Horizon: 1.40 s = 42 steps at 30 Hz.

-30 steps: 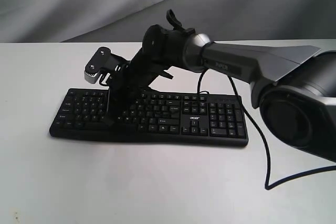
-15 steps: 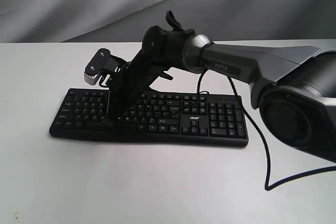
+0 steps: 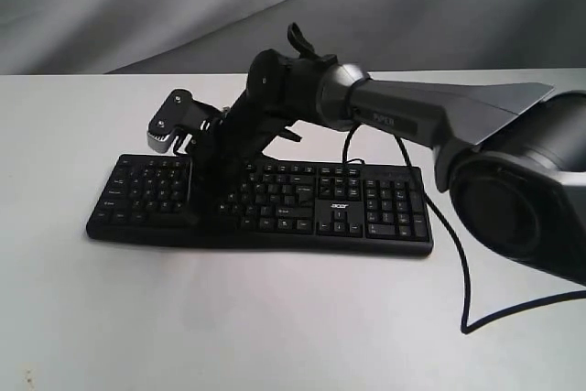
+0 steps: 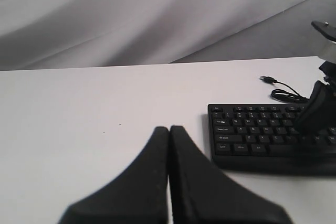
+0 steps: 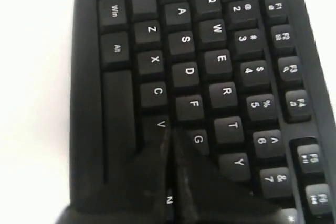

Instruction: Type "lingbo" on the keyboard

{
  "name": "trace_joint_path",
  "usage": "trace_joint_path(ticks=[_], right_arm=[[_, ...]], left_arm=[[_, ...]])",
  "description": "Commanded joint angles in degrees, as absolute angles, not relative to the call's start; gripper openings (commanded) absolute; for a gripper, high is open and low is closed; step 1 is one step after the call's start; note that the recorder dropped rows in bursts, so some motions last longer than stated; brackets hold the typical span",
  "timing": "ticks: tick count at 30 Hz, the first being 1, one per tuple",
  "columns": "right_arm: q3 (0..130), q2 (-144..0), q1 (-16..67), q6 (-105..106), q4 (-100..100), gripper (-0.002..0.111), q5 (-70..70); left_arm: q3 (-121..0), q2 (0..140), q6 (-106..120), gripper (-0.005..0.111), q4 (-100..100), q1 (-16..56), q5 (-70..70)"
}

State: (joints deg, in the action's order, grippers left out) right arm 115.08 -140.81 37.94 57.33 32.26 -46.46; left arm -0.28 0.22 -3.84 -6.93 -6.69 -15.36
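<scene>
Right claw: the right gripper (image 5: 169, 134) has its two fingers pressed flat together with nothing between them, forming one blunt point aimed down at the keys.
Claw tip: in the right wrist view it sits between the V and G legends, with B hidden under the fingers and N showing just beyond them. Whether it is pressing a key or only hovering cannot be told.
Left claw: the left gripper (image 4: 169, 129) is also closed and empty, held over the bare table (image 3: 275, 318), well apart from the keyboard's end.
Task thing: the keyboard (image 3: 385, 212) lies flat across the middle of the table, with the right arm reaching over it to the letter block on the left of the exterior view.
Cable: the thin black cable (image 3: 461, 267) hangs from the right arm and loops over the table on the right.
Done so far: no screen is in view, so no typed letters can be confirmed. The tip's place near G and B suggests the middle of the word.
Left to do: probably "b" and then "o", which lies further along the letter rows, towards the number pad.
</scene>
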Motion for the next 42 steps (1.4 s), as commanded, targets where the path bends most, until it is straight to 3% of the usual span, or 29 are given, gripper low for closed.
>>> trace_joint_path(ticks=[1, 8, 42], right_arm=[[115.10, -137.70, 37.14, 56.34, 29.25, 0.000, -47.20], [115.10, -137.32, 31.95, 56.05, 27.56, 0.000, -51.29], [111.73, -139.28, 31.43, 57.17, 29.34, 0.000, -48.65]], left_arm=[[0.00, 0.00, -3.96, 0.000, -6.71, -6.42, -15.04], [0.00, 0.00, -3.96, 0.000, -6.71, -6.42, -15.04], [0.00, 0.00, -3.96, 0.000, -6.71, -6.42, -15.04]])
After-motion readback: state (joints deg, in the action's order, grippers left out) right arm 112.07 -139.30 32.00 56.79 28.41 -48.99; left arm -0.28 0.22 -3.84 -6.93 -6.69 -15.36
